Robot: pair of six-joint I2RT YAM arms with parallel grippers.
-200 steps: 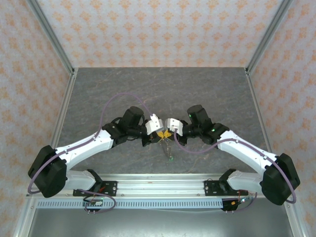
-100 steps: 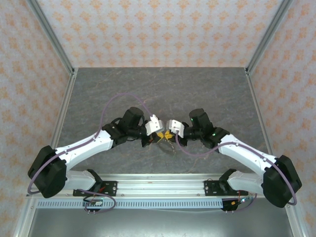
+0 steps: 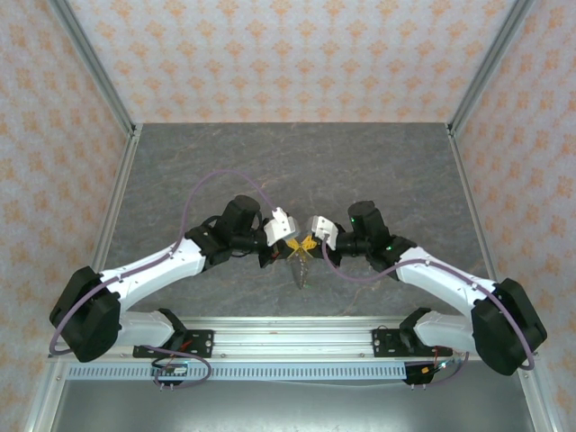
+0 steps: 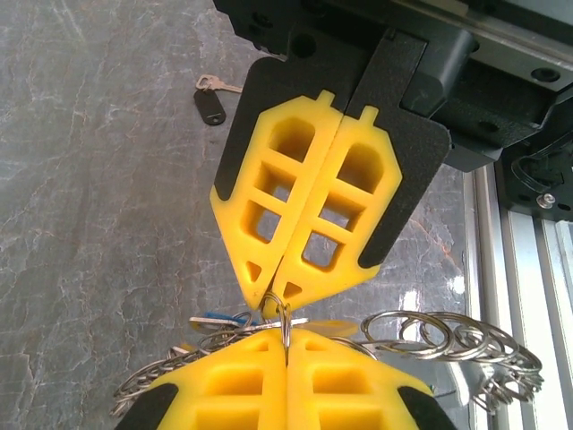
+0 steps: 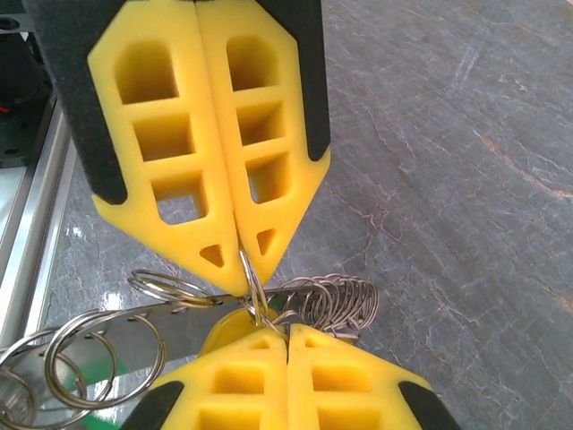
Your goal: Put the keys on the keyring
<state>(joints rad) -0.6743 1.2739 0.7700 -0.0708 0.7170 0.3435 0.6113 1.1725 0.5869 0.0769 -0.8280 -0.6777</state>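
from above, the left gripper (image 3: 291, 243) and right gripper (image 3: 311, 243) meet tip to tip over the table (image 3: 225, 162), with the keyring (image 3: 301, 270) dangling below. left wrist view: both grippers pinch one small ring (image 4: 282, 315), likely steadying it for threading; a dark-headed key (image 4: 210, 106) lies apart. right wrist view: linked rings (image 5: 327, 300) trail beside the shared pinch

Left hand (image 4: 286, 345) and right hand (image 4: 276, 288) meet tip to tip mid-table (image 3: 387, 162), keyring (image 5: 327, 300) between them; a key (image 4: 211, 106) lies apart.

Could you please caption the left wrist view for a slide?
Left gripper and right gripper, tip to tip, pinch the keyring.
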